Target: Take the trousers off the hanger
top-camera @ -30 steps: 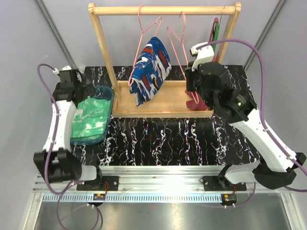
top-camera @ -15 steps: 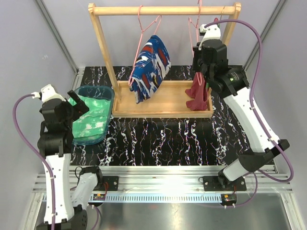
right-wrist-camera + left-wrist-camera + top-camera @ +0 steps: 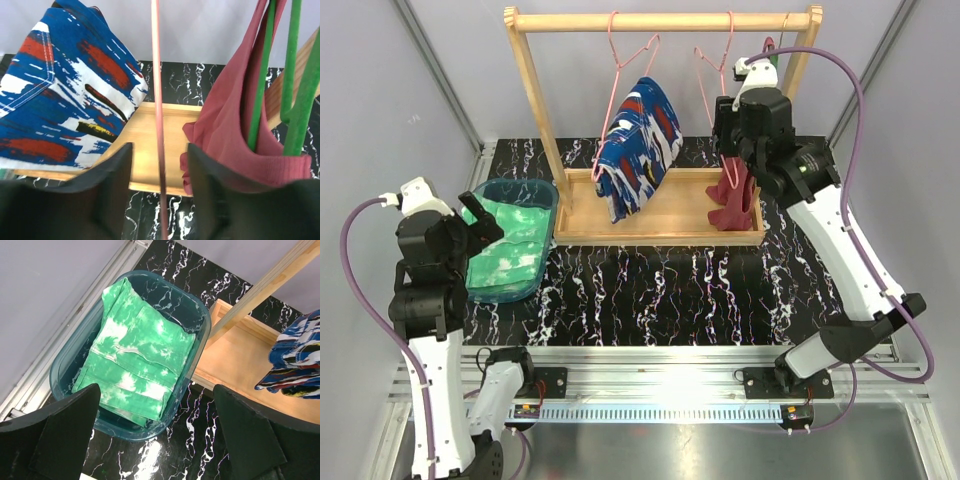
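Dark blue trousers (image 3: pixel 638 140) with red and white patches hang draped over a pink hanger (image 3: pixel 618 70) on the wooden rail. The right wrist view has them at the left (image 3: pixel 65 100). Mint green trousers (image 3: pixel 505 255) lie folded in the teal bin (image 3: pixel 545 190), also in the left wrist view (image 3: pixel 135 360). My right gripper (image 3: pixel 725 112) is open, and the wire of an empty pink hanger (image 3: pixel 156 75) runs free between its fingers (image 3: pixel 115 170). The left gripper (image 3: pixel 157 425) stands wide open above the bin's near corner, holding nothing.
A plain dark red garment (image 3: pixel 732 205) hangs on a green hanger (image 3: pixel 262 75) just right of my right gripper. The wooden rack's base (image 3: pixel 670 215) lies on the black marbled table. The rack's right post (image 3: pixel 798 60) is close behind the right arm.
My right gripper brought the empty pink hanger to the rail, then opened around it. The left arm drew back from over the bin toward the near left.
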Robot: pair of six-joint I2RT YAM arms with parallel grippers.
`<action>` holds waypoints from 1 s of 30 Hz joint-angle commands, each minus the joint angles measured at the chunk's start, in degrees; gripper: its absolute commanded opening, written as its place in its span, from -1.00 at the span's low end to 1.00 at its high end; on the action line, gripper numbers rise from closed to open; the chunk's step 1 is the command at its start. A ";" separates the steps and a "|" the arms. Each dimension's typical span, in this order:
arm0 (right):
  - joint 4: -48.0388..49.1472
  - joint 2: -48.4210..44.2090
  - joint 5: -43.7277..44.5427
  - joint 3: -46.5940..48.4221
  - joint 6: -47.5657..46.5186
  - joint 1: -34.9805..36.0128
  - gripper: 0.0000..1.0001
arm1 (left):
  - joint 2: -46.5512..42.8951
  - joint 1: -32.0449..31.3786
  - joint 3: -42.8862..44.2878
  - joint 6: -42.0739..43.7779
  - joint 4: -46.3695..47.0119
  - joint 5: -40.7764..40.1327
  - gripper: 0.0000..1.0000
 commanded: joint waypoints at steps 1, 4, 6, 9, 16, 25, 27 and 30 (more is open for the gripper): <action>-0.97 -4.07 -2.00 3.21 -0.10 0.20 0.14 | -0.55 0.09 2.79 1.60 0.28 2.05 0.98; -2.29 -6.70 -4.80 4.61 0.16 0.20 0.34 | -0.56 -0.08 3.15 1.86 0.28 3.10 0.98; -3.52 -7.85 -6.74 6.71 0.51 0.20 0.43 | -0.47 -0.08 3.15 1.95 0.19 4.24 0.98; -5.98 -6.81 -12.09 10.84 1.48 0.20 0.50 | -0.38 -0.08 3.06 1.87 0.28 5.48 0.98; -7.57 0.48 -12.04 17.35 3.59 5.98 0.99 | -3.81 -0.08 4.90 -0.42 0.54 3.72 0.98; 3.65 8.67 1.86 16.93 10.60 14.51 0.99 | -4.68 0.01 5.70 -0.33 -0.08 2.85 0.98; 5.00 10.07 1.87 16.57 11.32 15.13 0.99 | -4.69 0.01 5.61 0.02 -0.08 2.84 0.98; 4.03 13.93 2.83 20.16 11.85 16.80 0.99 | -4.51 -0.17 4.91 0.02 -0.34 3.19 0.98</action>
